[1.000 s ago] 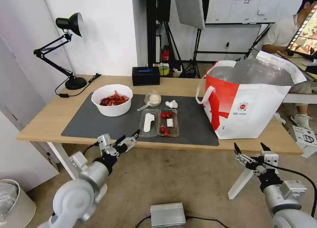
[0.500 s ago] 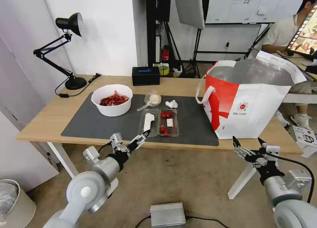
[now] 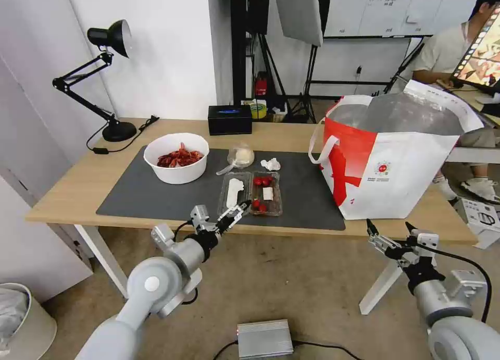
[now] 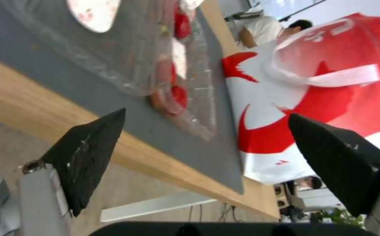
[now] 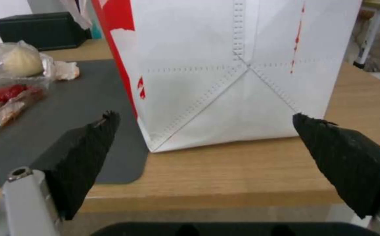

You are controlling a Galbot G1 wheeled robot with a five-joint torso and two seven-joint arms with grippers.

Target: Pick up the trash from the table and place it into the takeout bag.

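Note:
On the dark mat of the table lie a clear clamshell tray with red scraps, a crumpled tissue, a knotted clear bag and a white bowl of red shells. The takeout bag stands open at the table's right end. My left gripper is open at the table's front edge, just short of the tray. Above table height at the front edge, in front of the bag, my right gripper is open and holds nothing.
A black tissue box sits at the table's back. At the back left stands a black desk lamp with its cord. On the floor are a grey metal box and a bin. A person sits behind the bag.
My left gripper has moved right and forward, from below the mat's front to the tray's near edge. The right gripper has shifted slightly left and stays open.

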